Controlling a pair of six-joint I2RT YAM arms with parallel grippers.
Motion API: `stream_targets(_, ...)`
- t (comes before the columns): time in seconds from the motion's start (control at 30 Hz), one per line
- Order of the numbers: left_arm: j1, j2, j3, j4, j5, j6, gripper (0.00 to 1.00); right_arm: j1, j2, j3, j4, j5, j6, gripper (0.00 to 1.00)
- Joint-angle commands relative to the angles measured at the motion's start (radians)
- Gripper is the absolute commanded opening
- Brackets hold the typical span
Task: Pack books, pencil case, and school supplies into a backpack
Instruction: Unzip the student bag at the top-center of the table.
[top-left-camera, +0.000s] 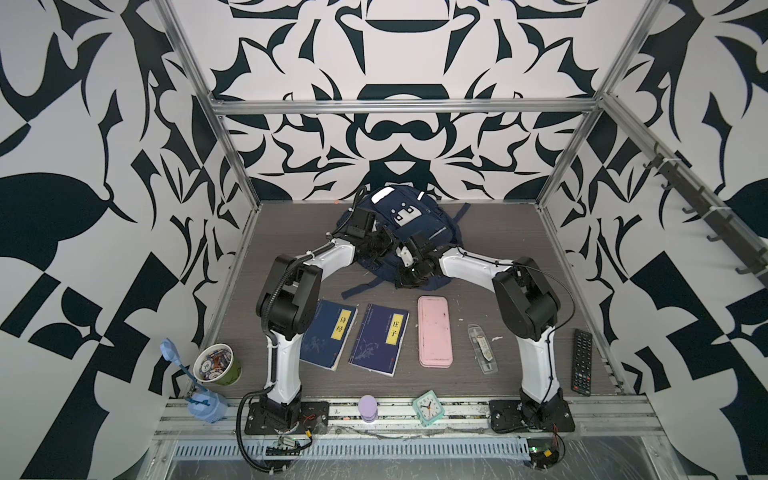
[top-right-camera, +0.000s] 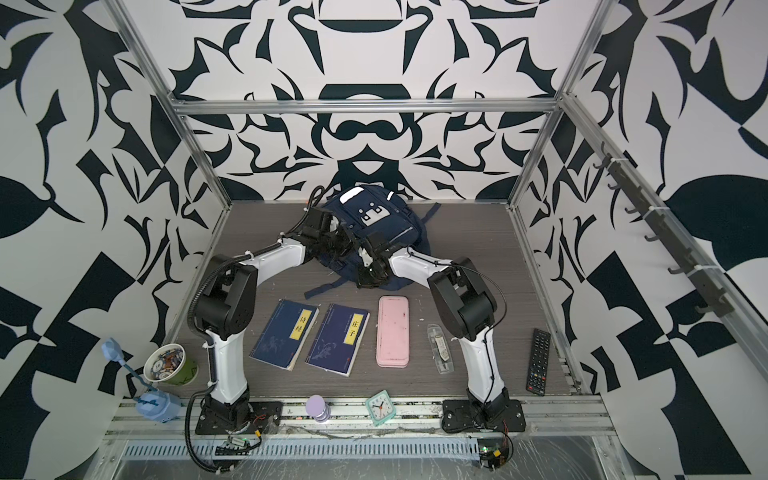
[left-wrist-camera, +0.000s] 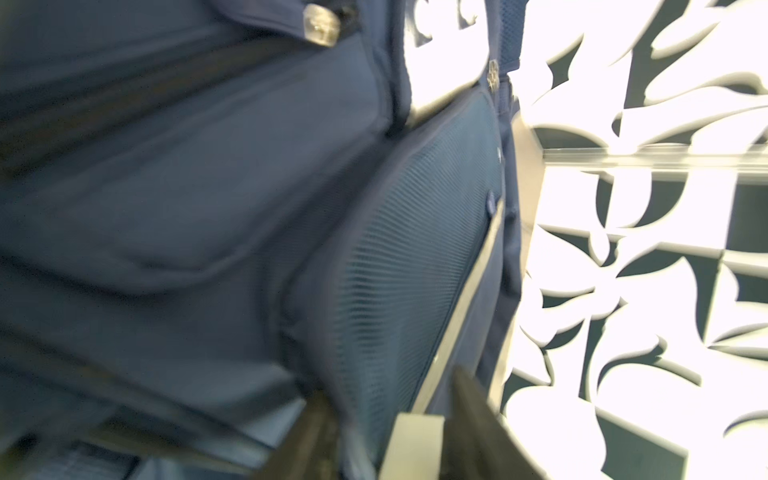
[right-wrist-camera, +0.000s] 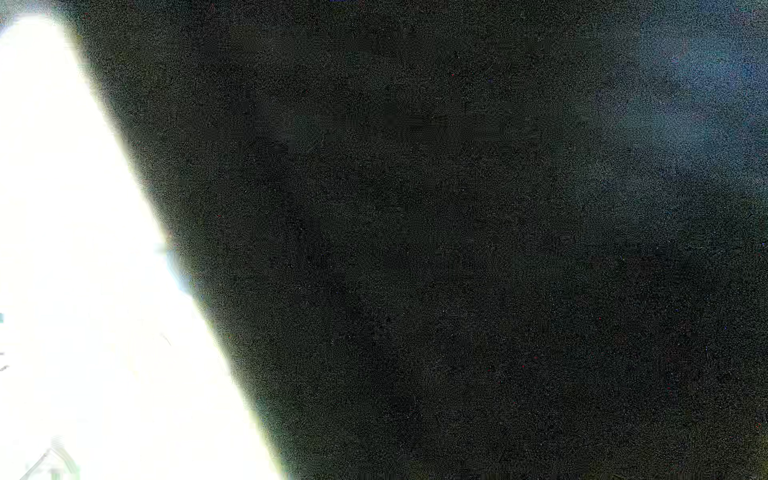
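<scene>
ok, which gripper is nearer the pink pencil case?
Right. The right gripper is at the near edge of the backpack, just behind the pencil case; the left gripper is farther back.

The bag (top-left-camera: 409, 224) sits far in the middle of the worktop (top-left-camera: 291, 232). The left arm (top-left-camera: 291, 291) and right arm (top-left-camera: 528, 299) both lean in over its near side, so that spot is crowded. Far left and far right of the bag, the worktop is bare. A strap (top-left-camera: 365, 286) lies across the strip just near of the bag.

A row runs across the near half: left book (top-left-camera: 328, 338), right book (top-left-camera: 379, 338), case (top-left-camera: 434, 332), packet (top-left-camera: 482, 349). There are thin gaps between them. The left arm hangs over the left book's edge.

A remote (top-left-camera: 582, 361) lies by the right wall. A cup (top-left-camera: 216, 365) stands near left. A clock (top-left-camera: 428, 407) sits on the near rail (top-left-camera: 457, 409).
</scene>
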Motion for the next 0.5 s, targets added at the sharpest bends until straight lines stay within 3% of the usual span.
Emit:
stream_targets(0.0, 0.028, -0.054, 0.016, -0.103, -0.003, 0.13, 0.56, -0.063, -0.116, -0.054, 0.042, -0.006, -0.025, 0.0)
stream_targets(0.3, 0.052, -0.099, 0.009, -0.24, -0.109, 0.276, 0.58, -0.211, -0.228, -0.177, 0.022, -0.013, -0.071, 0.0)
stream_targets(0.47, 0.073, -0.028, 0.065, -0.272, -0.077, 0.287, 0.58, -0.224, -0.235, -0.182, -0.01, -0.001, -0.093, 0.0)
